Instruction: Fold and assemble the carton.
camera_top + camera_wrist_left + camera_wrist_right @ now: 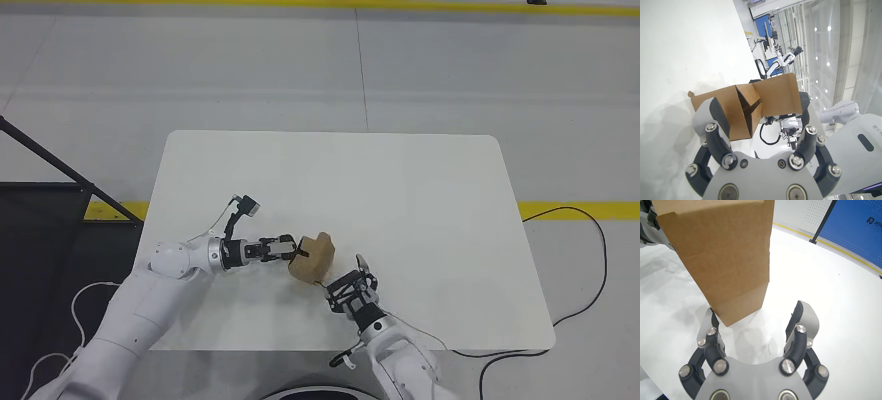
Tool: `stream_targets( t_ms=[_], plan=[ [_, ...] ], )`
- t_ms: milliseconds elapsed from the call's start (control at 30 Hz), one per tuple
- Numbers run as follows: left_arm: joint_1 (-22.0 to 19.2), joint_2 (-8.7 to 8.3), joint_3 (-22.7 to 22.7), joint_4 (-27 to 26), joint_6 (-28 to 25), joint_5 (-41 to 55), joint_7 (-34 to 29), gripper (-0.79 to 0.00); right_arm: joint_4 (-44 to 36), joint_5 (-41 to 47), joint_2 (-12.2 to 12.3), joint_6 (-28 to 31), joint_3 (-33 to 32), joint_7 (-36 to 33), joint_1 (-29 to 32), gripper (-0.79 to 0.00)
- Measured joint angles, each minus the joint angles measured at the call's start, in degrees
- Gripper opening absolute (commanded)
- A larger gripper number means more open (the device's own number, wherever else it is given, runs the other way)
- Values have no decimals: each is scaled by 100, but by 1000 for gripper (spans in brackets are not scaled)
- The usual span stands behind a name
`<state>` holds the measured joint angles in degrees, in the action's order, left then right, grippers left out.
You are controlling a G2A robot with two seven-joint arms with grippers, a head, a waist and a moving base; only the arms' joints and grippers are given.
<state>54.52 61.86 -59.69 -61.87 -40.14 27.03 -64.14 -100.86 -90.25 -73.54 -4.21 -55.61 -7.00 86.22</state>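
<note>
Carton [312,257]: brown, partly folded, one end open with flaps loose, resting on the white counter [430,180].
Left end effector [761,108]: fingers spread wide, straddling the carton's open end.
Right end effector [755,308]: fingers spread, at the carton's opposite side, one pad just beside its lower corner.

The top view looks steeply down from well above the carton [312,257], taking in the whole counter [420,190] around it. Each wrist view sits close to the carton, which all three share, and looks out past its own gripper. The left gripper [761,106] faces the carton's open end and the right gripper [755,308] a closed panel.
</note>
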Motion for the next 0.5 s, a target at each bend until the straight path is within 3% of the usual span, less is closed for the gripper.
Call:
stream_targets(
  t_ms=[400, 500],
  plan=[
    [30, -50, -108, -132, 19, 7, -19, 0, -57, 391, 42, 331, -446, 46, 126, -34],
    [41, -56, -120, -176, 16, 1, -15, 0, -74, 566, 42, 368, -546, -20, 119, -71]
  ],
)
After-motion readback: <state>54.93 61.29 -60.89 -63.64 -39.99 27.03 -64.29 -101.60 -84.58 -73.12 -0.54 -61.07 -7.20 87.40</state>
